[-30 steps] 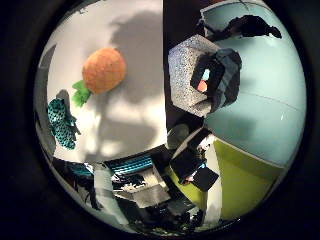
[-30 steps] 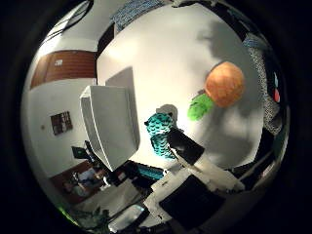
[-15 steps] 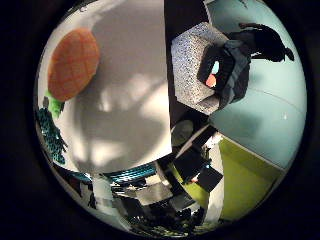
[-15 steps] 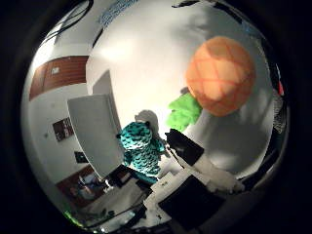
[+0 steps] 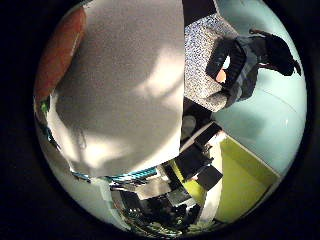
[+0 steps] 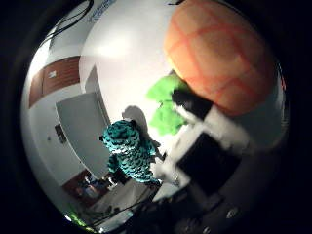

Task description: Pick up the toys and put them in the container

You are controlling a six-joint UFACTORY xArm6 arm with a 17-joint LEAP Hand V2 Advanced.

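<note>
In the right thumb side palm view an orange pineapple plush toy [image 6: 222, 54] with green leaves [image 6: 164, 103] fills much of the picture, close under the palm, on the white table [image 6: 122, 44]. A teal spotted toy [image 6: 132, 148] lies beside the leaves. A white container [image 6: 83, 122] stands on the table past the teal toy. My right hand [image 6: 210, 141] shows white and black fingers reaching out straight beside the leaves; I cannot tell whether they touch. The right little finger side palm view shows the orange toy's edge [image 5: 58, 50].
The right little finger side palm view shows the table's edge [image 5: 183, 95]. Beyond it stand a speckled grey box [image 5: 203, 55] with a black object [image 5: 240, 65] against it, on a pale floor. Dark equipment [image 5: 190, 165] sits below the table's corner.
The hand has come down toward the orange toy, which now looms much larger in both views. The teal toy and container have shifted in the pictures with the camera's move.
</note>
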